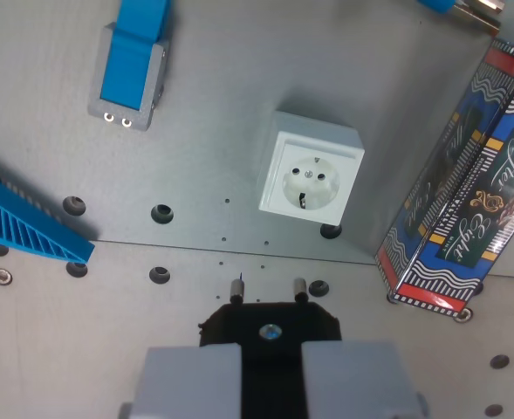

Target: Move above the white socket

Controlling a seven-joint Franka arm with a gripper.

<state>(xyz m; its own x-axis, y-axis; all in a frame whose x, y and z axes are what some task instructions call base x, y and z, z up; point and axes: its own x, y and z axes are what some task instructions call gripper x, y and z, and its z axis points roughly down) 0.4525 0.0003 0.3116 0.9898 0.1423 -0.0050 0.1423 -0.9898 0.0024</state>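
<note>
The white socket (311, 175) is a square box with a round two-hole face, sitting on the grey metal plate (204, 131) just right of the picture's centre. My gripper (269, 349) is at the bottom centre, its grey fingers (191, 380) shut on a black plug (270, 325) whose two metal pins (267, 288) point up the picture. The pins sit below the socket and slightly toward the wrist view's left of it, apart from it.
A grey and blue block (131, 72) stands at the upper left. A blue ribbed part (25, 229) lies at the left edge. A patterned box (470, 188) stands close on the socket's right. Bolt holes (161, 213) dot the plate.
</note>
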